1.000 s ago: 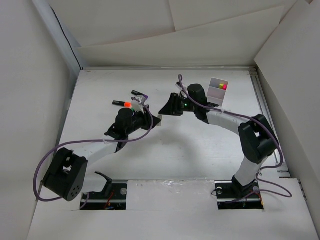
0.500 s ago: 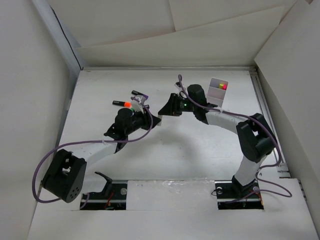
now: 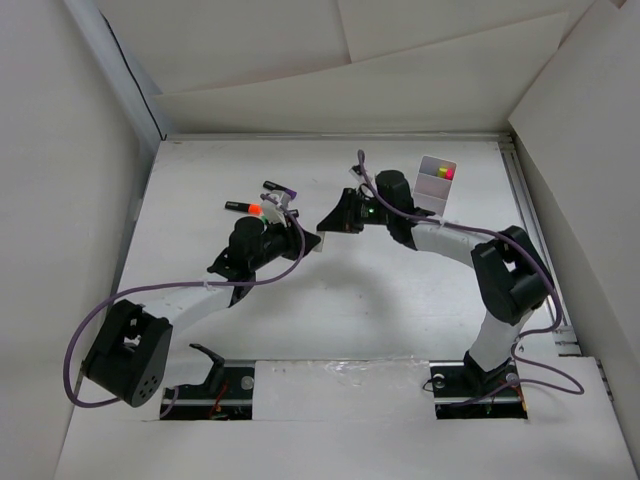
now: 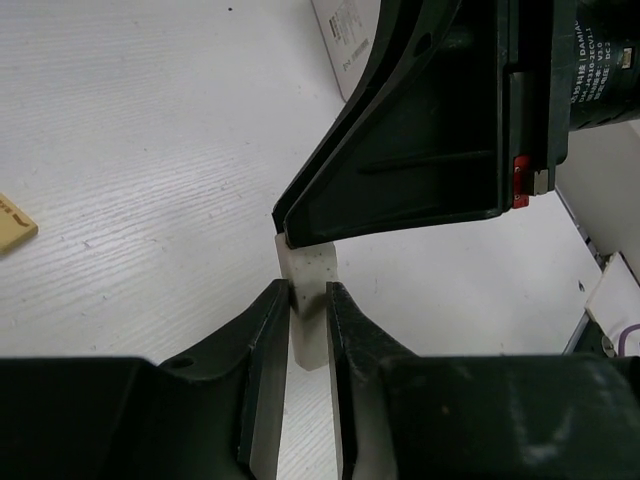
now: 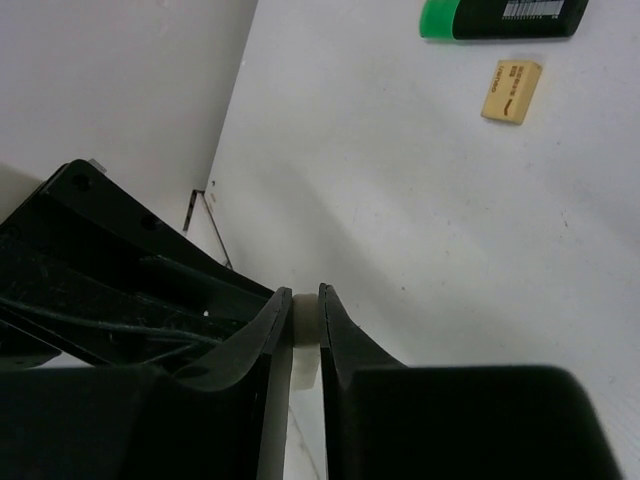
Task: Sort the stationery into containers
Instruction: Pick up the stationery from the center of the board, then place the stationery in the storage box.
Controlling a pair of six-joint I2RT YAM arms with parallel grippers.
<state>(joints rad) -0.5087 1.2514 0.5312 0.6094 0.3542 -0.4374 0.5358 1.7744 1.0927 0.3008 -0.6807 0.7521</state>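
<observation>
Handover, by the look of it: a small white block (image 4: 310, 325) is pinched at both ends in mid-air over the worktop (image 3: 350, 300). The left claw (image 4: 308, 292) is clamped on the near end. The right claw (image 5: 303, 295) has its fingers pressed on the far end, and the block's long axis runs crosswise to the line between the claws. The white box (image 3: 432, 176) stands behind the right arm, well apart from the left, so the right is the nearer carrier. A green-ended marker (image 5: 500, 18) carries a barcode label, and a tan eraser (image 5: 511, 91) has print too small to read.
</observation>
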